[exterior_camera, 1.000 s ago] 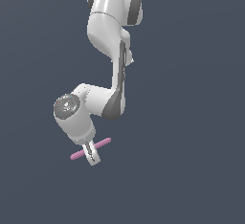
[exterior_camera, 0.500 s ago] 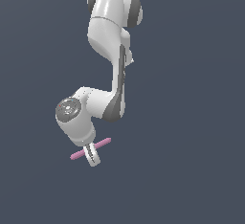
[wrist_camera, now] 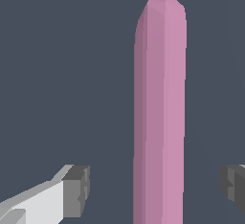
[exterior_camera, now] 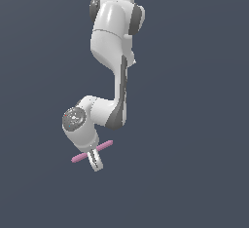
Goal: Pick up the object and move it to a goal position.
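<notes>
Compared with one second ago, my arm has come down and a little to the right in the exterior view, and the pink rod point(exterior_camera: 92, 151) lies at the same place and with the same tilt under my pincer point(exterior_camera: 95, 161). My pincer has come down around the rod, I think, but it has not yet closed on it.

In the wrist view the pink rod point(wrist_camera: 160, 113) stands between my two fingers, and there is a clear gap on both sides. One dark finger pad point(wrist_camera: 76, 190) is well apart from it on one side, and the other pad point(wrist_camera: 233, 187) is apart on the other side. So my pincer is wide, it holds nothing, and the rod is a little nearer to the first pad than to the second. In the exterior view the rod crosses my pincer, one end goes toward the exterior view's left and lower, the other end toward the exterior view's right and higher.

For the task, I judge that the approach is finished and the next step is to close the fingers on the middle of the rod, then lift. The rod is thin, smooth and round, so it may roll or turn if only one pad touches first.

The surface is plain dark grey-blue everywhere. I cannot see an edge of a worktop, and I see no goal mark in either view
</notes>
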### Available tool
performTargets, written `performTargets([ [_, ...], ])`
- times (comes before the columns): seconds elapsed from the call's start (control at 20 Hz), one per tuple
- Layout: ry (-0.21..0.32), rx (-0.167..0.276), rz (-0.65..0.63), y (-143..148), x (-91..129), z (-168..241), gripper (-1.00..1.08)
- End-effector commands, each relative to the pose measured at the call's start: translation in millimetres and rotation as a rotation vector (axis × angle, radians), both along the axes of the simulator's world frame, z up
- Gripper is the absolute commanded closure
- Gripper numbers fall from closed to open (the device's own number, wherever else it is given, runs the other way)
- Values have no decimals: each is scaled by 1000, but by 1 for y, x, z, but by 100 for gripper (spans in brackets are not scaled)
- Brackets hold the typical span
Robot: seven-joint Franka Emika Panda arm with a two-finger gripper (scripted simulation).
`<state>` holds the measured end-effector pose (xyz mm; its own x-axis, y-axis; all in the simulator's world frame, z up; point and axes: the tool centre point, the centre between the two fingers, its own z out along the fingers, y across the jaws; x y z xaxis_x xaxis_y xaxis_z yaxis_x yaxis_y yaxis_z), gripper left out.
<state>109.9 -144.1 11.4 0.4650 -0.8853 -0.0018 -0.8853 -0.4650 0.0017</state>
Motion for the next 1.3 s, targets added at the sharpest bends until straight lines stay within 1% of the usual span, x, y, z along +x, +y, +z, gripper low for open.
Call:
performTargets([
  [0.0,-2,0,0,0,1,1,-92],
  [0.05,-2,0,0,0,1,1,108],
  [0.75,-2,0,0,-1,0,1,108],
  [1.0,-2,0,0,-3,-7,2,108],
  [1.25,-2,-1,0,-6,-20,4,108],
])
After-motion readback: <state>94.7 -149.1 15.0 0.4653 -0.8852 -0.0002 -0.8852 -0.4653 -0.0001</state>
